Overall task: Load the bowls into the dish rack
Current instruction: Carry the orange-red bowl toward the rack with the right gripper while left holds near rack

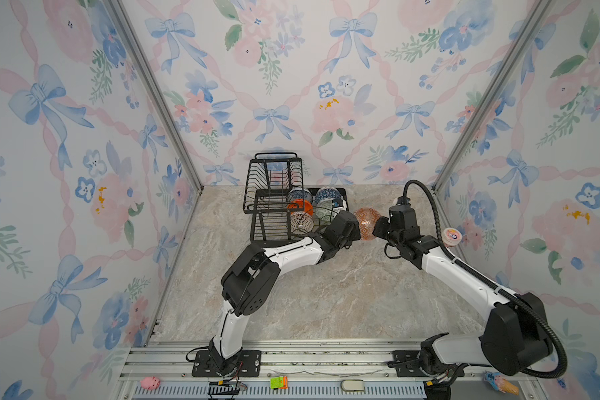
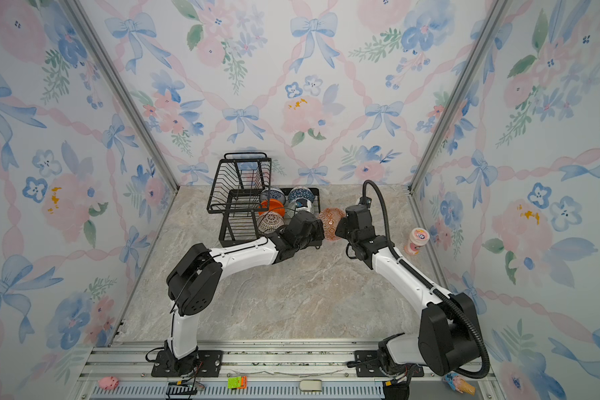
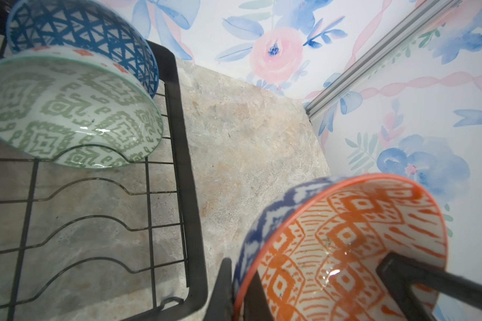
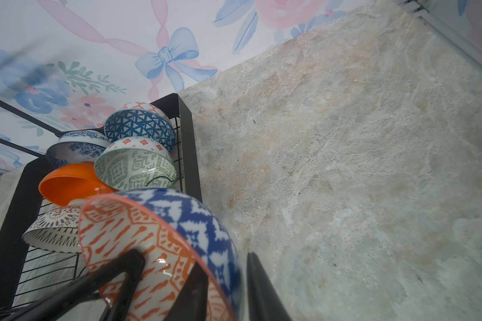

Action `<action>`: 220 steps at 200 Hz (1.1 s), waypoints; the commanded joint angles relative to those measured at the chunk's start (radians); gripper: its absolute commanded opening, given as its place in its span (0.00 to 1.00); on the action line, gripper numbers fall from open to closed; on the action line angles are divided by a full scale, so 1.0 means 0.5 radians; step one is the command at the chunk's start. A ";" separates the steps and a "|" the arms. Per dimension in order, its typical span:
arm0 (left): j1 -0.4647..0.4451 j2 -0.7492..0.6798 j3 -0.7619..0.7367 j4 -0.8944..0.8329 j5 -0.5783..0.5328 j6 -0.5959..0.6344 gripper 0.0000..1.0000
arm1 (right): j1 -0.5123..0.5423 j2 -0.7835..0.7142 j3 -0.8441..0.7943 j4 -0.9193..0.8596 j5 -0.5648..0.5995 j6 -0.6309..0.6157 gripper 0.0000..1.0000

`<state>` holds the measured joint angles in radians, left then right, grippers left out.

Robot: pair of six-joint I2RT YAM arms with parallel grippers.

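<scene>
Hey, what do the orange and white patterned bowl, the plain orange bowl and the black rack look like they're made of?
Orange-white patterned bowl: likely glazed ceramic; it is glossy, with sharp highlights over the printed pattern.
Plain orange bowl: possibly plastic or melamine; it has a uniform colour and a softer sheen.
Dish rack: thin metal wire and flat bars, apparently with a matte black coating.

Black rack (image 3: pixel 179 133); orange-white patterned bowl (image 3: pixel 345 244)
</scene>
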<state>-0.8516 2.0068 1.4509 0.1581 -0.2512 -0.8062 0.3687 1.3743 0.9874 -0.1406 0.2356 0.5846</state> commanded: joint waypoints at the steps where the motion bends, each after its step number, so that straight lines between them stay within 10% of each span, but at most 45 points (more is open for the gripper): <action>1: -0.010 -0.094 -0.024 0.127 -0.106 -0.039 0.00 | 0.005 -0.016 0.088 0.012 -0.048 0.026 0.37; 65: 0.006 -0.171 -0.045 0.242 -0.368 -0.049 0.00 | -0.014 -0.114 0.215 -0.135 -0.113 0.179 0.57; 124: -0.020 -0.245 -0.103 0.519 -0.685 0.086 0.00 | -0.073 -0.198 0.450 -0.246 -0.322 0.444 1.00; 220: -0.100 -0.036 -0.009 1.171 -1.106 0.743 0.00 | -0.074 -0.233 0.365 0.340 -0.691 1.272 0.97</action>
<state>-0.8978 1.9533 1.4094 0.5808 -0.7284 -0.5526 0.3393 1.2659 1.1908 -0.0811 -0.0639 1.0927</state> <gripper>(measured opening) 0.054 0.967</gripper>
